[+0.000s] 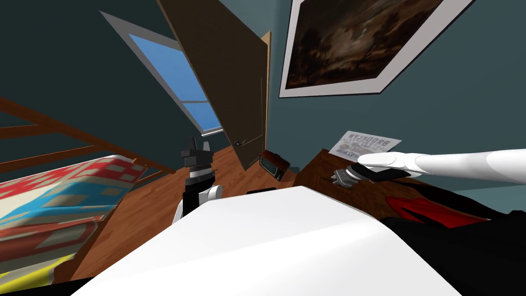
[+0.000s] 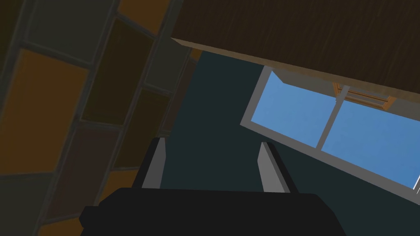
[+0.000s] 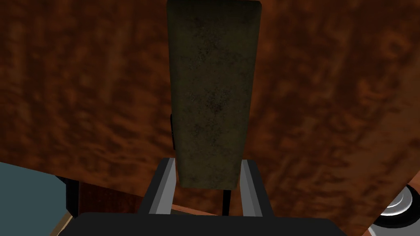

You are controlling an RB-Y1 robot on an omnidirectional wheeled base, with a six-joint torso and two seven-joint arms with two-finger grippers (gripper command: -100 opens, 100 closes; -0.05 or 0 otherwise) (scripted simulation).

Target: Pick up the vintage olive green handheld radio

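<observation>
Operator: Holding anything on the right?

Observer: Yes. Your right gripper point(image 3: 208, 163) was clamped on the olive green radio point(image 3: 213, 90). Its two fingers point(image 3: 163, 184) pressed the radio's long sides at the end nearest the dark gripper body.

Operator: How did the radio sit?

Observer: It was a dark, mottled olive slab that ran straight out from between the fingers, away from your hand. Behind it lay the reddish-brown wooden table point(image 3: 328, 102). Whether the radio rested on that top or hung just clear of it, you could not have told from the wrist view.

Operator: And where was that arm in the room?

Observer: From the head, your right arm reached out over the table on your right side. A Brooklyn poster point(image 1: 365, 144) lay on the table just past the hand, and a red object point(image 1: 426, 209) lay nearer to you.

Operator: What about the left?

Observer: Your left gripper point(image 1: 196, 149) was raised above the wooden floor point(image 1: 154, 205), between the bed with the patterned quilt point(image 1: 61, 195) and the brown door point(image 1: 226, 77). Its fingers point(image 2: 158, 164) stood apart with nothing between them.
</observation>
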